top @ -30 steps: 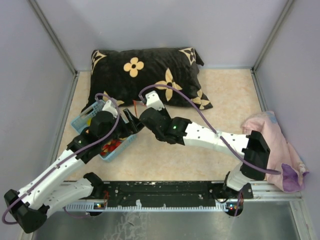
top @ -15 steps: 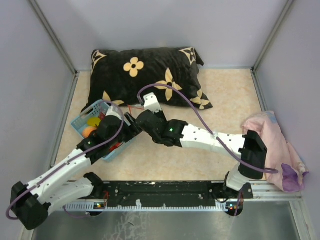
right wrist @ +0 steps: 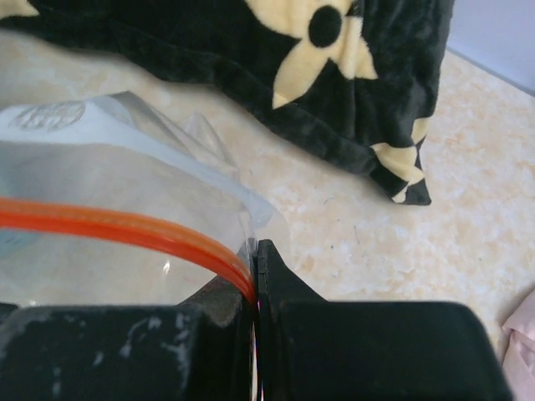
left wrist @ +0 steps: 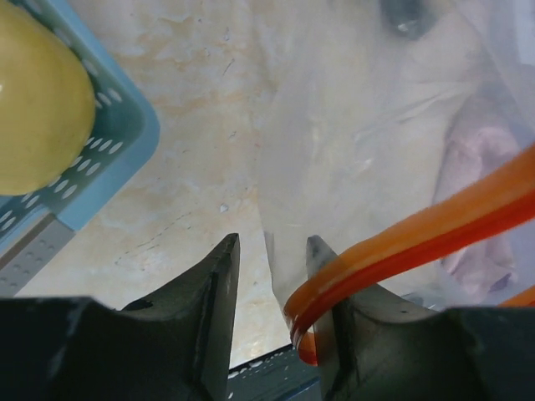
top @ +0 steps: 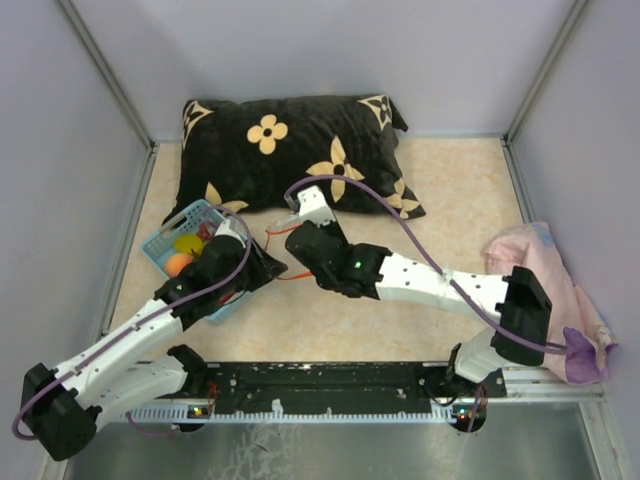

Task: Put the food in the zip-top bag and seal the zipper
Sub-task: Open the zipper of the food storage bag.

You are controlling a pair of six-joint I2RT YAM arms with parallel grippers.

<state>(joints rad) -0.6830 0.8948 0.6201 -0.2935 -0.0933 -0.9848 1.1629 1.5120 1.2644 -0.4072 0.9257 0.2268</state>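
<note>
Two grippers meet at the zip-top bag (left wrist: 359, 142), just beside the blue basket (left wrist: 125, 138): the right gripper (right wrist: 255, 251) is pinched tight on the zipper (right wrist: 109, 224), seemingly to steady the mouth, while the left gripper (left wrist: 272, 251) has its jaws apart astride the bag's film edge, likely to spread it. Inside the basket sit the yellow fruit (left wrist: 38, 117), peach (top: 178, 264) and strawberries (top: 204, 232); none shows inside the bag.
</note>
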